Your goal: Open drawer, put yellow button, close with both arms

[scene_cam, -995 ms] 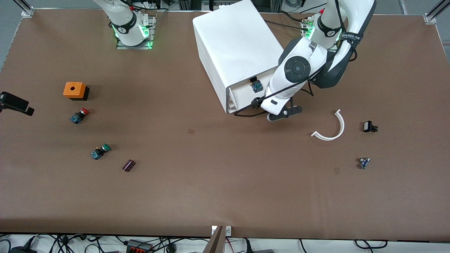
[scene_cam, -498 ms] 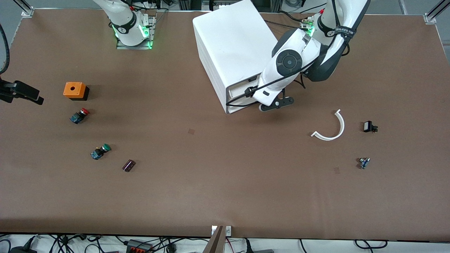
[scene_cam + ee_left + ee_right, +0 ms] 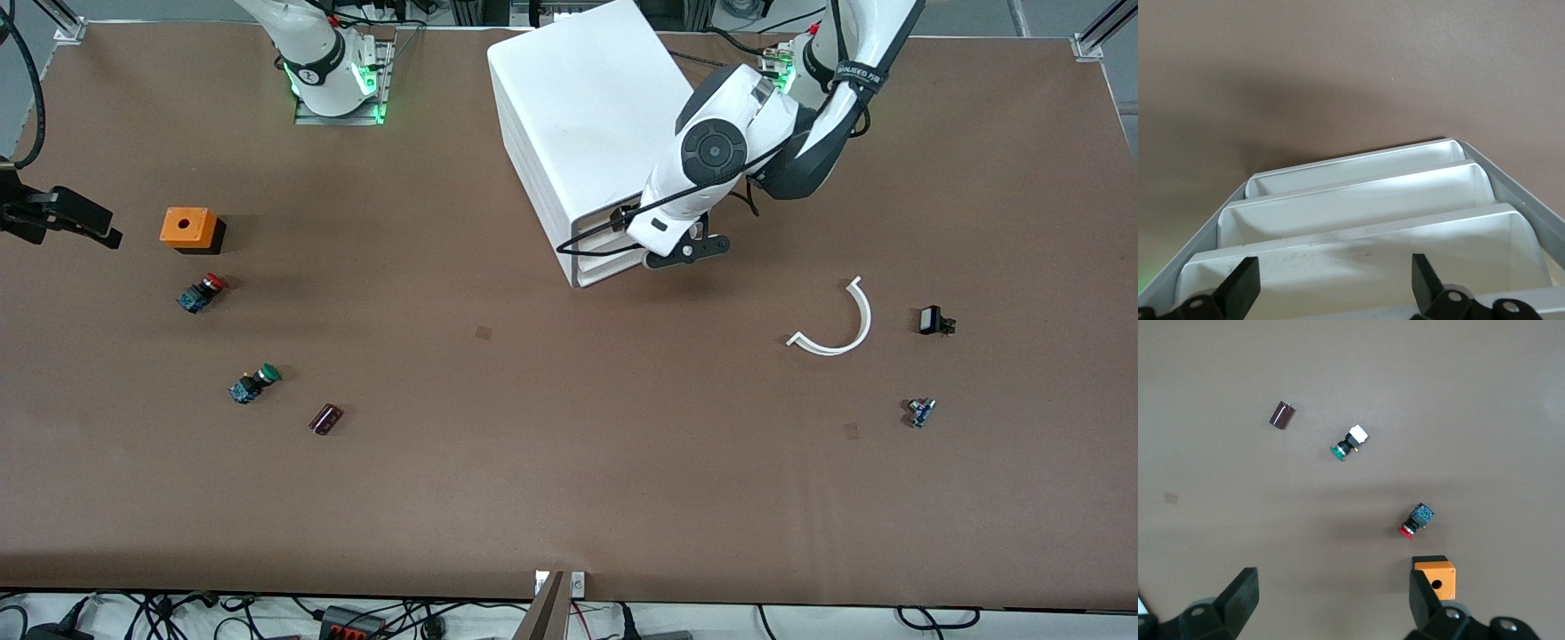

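Note:
The white cabinet (image 3: 587, 107) stands near the left arm's base. Its uppermost drawer (image 3: 594, 233) is pushed in almost flush with the lower ones. The yellow button is hidden. My left gripper (image 3: 680, 253) is right at the drawer fronts, open and empty. In the left wrist view its fingers (image 3: 1238, 288) are spread wide just above the stacked drawer fronts (image 3: 1358, 260). My right gripper (image 3: 89, 222) hangs over the right arm's end of the table, beside the orange box, open and empty (image 3: 1331, 603).
An orange box (image 3: 188, 228), a red-capped switch (image 3: 202, 292), a green-capped switch (image 3: 255, 383) and a dark cylinder (image 3: 325, 418) lie toward the right arm's end. A white curved strip (image 3: 836, 324) and two small parts (image 3: 933, 320) (image 3: 920, 412) lie toward the left arm's end.
My left gripper has moved toward the cabinet and the drawer has slid in; the switch that showed in it is now covered. My right gripper has come in from the table edge toward the orange box.

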